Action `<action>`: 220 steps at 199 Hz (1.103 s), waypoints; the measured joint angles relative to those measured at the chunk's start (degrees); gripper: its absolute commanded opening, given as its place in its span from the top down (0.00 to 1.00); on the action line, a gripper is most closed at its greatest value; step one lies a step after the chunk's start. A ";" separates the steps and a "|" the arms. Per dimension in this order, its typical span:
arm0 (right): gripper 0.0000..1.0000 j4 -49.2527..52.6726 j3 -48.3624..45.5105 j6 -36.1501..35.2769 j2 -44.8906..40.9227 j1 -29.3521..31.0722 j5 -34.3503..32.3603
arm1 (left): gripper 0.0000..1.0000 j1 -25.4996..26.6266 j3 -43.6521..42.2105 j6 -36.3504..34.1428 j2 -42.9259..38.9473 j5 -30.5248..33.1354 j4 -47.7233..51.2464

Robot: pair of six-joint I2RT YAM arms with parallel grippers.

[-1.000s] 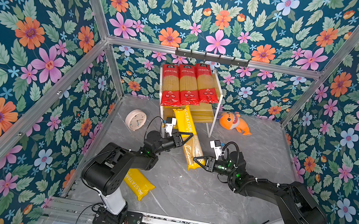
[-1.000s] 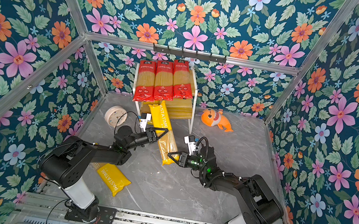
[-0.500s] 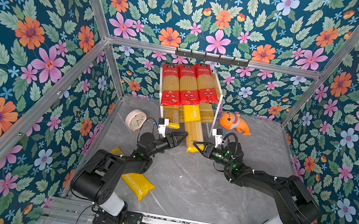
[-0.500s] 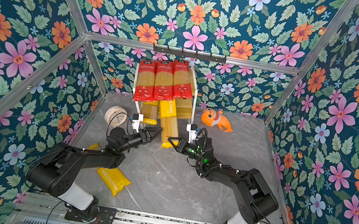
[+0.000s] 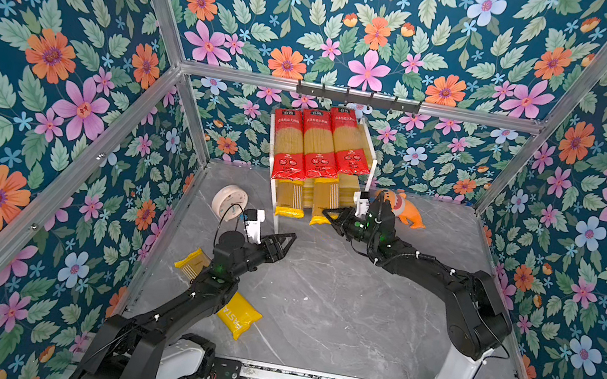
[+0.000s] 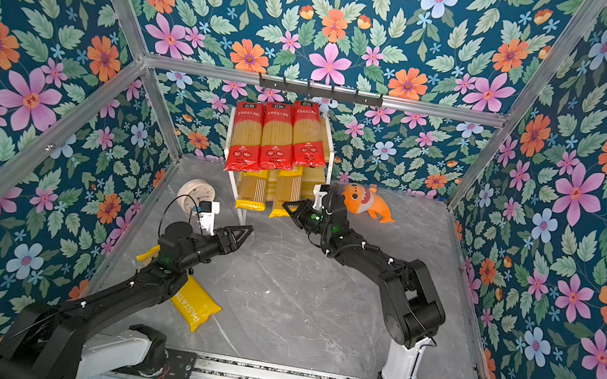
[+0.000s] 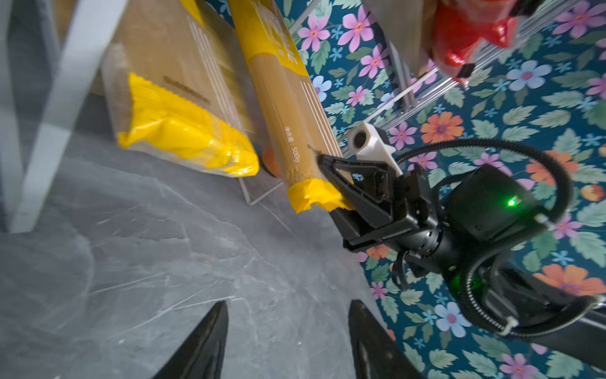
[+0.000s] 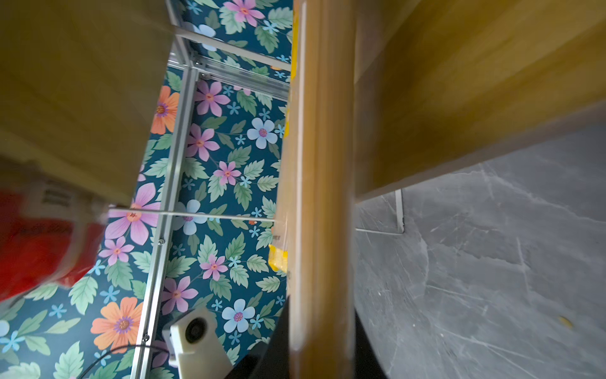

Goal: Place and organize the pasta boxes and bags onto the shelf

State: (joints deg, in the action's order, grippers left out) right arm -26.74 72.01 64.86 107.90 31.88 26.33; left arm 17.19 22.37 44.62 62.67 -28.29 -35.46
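my right gripper (image 5: 330, 216) is clenched on the near end of a yellow pasta pack (image 5: 327, 202) that lies on the lower board of the shelf (image 5: 374, 165), just beside a second yellow pack (image 5: 290, 196). if i let go while that end overhangs, it could slide back onto the table (image 5: 335, 310). a crooked push could knock its neighbour askew. three red packs (image 5: 318, 142) overhang from the top board, close above. my left gripper (image 5: 286, 243) hangs released and empty, and its arm covers part of the last yellow pack (image 5: 239, 314). a clock (image 5: 229, 202) and a fish toy (image 5: 403, 212) flank the shelf.
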 measured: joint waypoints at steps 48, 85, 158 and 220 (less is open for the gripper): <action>0.67 2.49 7.15 3.91 5.77 0.42 3.30 | 0.39 -0.26 -1.84 -1.42 0.66 0.72 4.09; 0.59 2.99 2.21 3.82 2.80 0.00 3.96 | 0.39 -0.26 -1.86 -1.03 2.62 0.22 3.10; 0.78 2.19 -0.04 3.69 0.79 -0.31 5.03 | 0.40 1.07 -1.86 0.76 5.99 -0.37 -0.63; 0.88 3.10 5.49 3.69 3.93 -0.39 5.62 | 0.40 1.92 -2.38 1.77 6.08 -0.15 -1.77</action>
State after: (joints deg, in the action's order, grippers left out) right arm -23.64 77.49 68.55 111.83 31.48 31.94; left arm 19.11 19.99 46.39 68.75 -28.45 -37.23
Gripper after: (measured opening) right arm 0.132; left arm 0.598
